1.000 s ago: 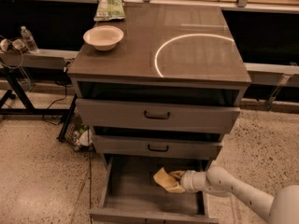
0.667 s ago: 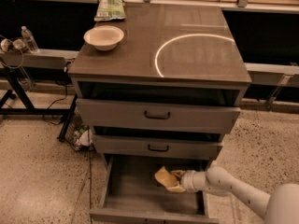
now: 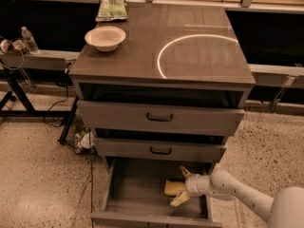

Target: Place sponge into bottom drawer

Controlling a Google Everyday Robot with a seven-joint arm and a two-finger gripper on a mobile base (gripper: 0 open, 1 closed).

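Note:
The pale-yellow sponge lies on the grey floor of the open bottom drawer, towards its right side. My gripper reaches into that drawer from the right on a white arm. Its yellowish fingers are spread open, one finger above the sponge and one below it. The sponge sits between the fingertips and looks loose on the drawer floor.
The grey cabinet's upper two drawers with black handles are partly pulled out above the bottom one. A white bowl and a green packet sit on the cabinet top. A water bottle and cables are at the left.
The gripper was shut on the sponge inside the bottom drawer; now its fingers have spread apart and the sponge rests on the drawer floor.

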